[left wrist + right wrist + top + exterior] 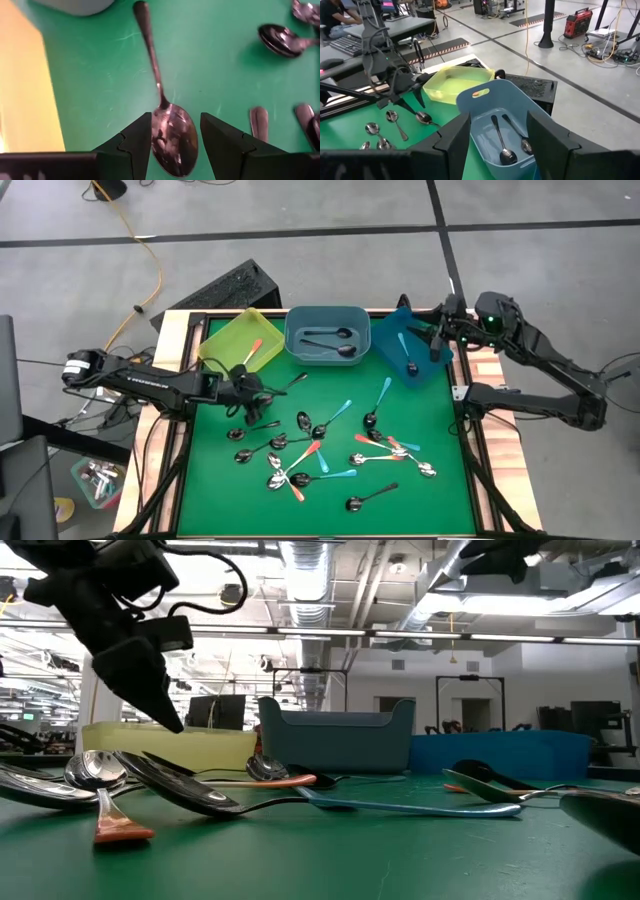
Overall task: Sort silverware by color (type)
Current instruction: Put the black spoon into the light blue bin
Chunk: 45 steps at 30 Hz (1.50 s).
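Two dark fingers (132, 142) of the left gripper (175, 145) stand apart on either side of the shiny bowl of a plain dark-metal spoon (159, 95) lying flat on the green bench (210, 85); whether they touch the bowl cannot be told. In the overhead picture this gripper (252, 402) sits left of centre, and its arm stretches low from the left edge toward the middle.

Right gripper (495, 145) has its fingers partly open, holding nothing. In the overhead picture it (437, 340) hovers at the upper right, above the blue plastic bin (388, 332), with the arm folded back along the right edge.

Three bins line the upper part of the bench. A yellow-green tray (225, 332) at upper left holds one orange-handled spoon (251, 352). A grey-blue tub (297, 320) in the upper middle holds two dark-metal spoons (330, 340). The blue bin holds a teal-handled spoon (405, 352).

Most of the remaining silverware (330, 450), with orange, teal and dark metal handles, lies scattered loose over the centre and lower half of the bench, several spoons crossing one another.
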Each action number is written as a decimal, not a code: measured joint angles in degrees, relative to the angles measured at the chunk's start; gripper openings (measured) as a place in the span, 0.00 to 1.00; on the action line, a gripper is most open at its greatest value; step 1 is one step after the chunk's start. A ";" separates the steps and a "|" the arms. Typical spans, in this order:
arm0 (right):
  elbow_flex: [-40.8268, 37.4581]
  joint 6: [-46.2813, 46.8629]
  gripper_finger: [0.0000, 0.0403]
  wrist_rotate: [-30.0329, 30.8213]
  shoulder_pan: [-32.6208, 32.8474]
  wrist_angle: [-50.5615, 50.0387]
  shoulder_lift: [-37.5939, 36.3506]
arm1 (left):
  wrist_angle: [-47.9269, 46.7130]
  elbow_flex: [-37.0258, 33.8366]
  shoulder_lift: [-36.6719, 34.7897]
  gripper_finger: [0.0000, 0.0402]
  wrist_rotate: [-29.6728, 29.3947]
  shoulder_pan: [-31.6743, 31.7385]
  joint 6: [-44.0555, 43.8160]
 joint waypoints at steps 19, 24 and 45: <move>-0.04 0.11 0.51 -0.02 0.15 -1.65 3.61 | -0.60 0.00 0.00 0.48 1.35 -2.35 18.29; -0.04 0.17 0.51 -0.02 0.15 -1.65 3.48 | -0.50 -0.85 1.09 0.49 0.45 -2.79 20.31; 0.07 3.19 0.51 -0.02 0.15 -0.95 3.50 | 0.90 -0.13 14.79 0.18 -7.07 -4.46 23.08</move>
